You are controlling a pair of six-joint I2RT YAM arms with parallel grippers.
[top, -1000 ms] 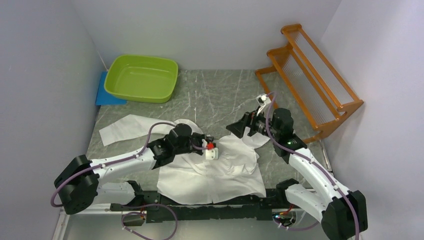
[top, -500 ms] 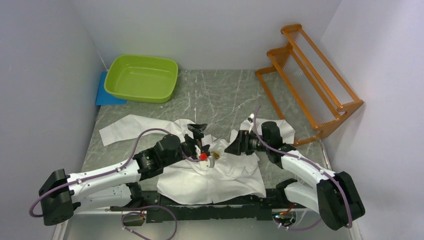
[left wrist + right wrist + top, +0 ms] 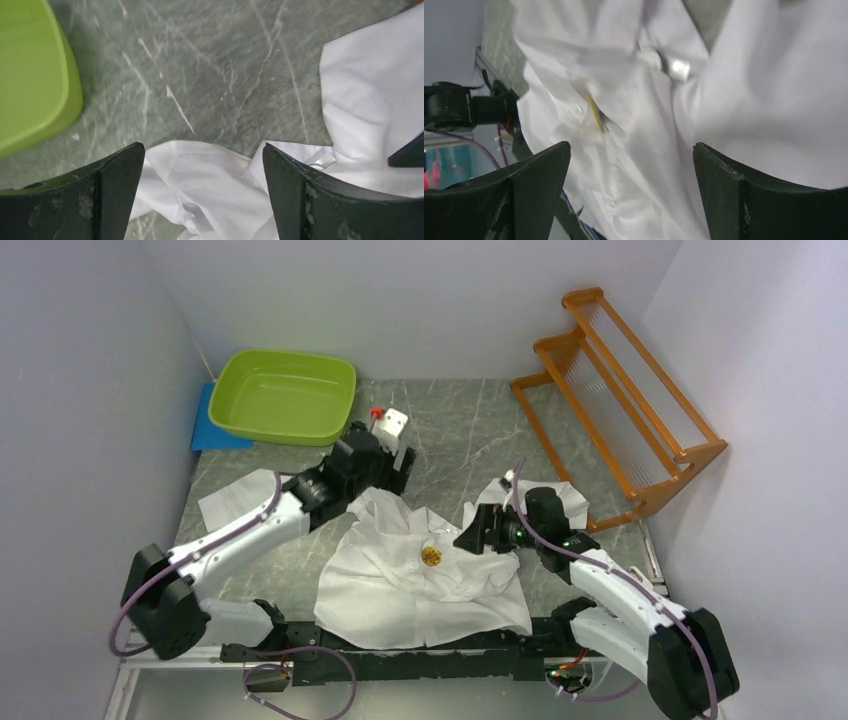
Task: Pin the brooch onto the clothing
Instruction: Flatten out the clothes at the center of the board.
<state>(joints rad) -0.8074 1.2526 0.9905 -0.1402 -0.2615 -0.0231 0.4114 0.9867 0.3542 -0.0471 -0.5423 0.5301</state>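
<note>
Gold brooch (image 3: 431, 557): middle of white shirt (image 3: 400, 595).
Left jaws: wide, empty, at shirt's far edge.
Right jaws: wide, empty, over the shirt.

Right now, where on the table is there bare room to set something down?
The widest bare patch of table lies at the back, between the green basin and the orange rack, beyond the shirt. Middle and front are crowded: the shirt with its brooch, the left gripper at its far edge, the right gripper near the brooch.
</note>
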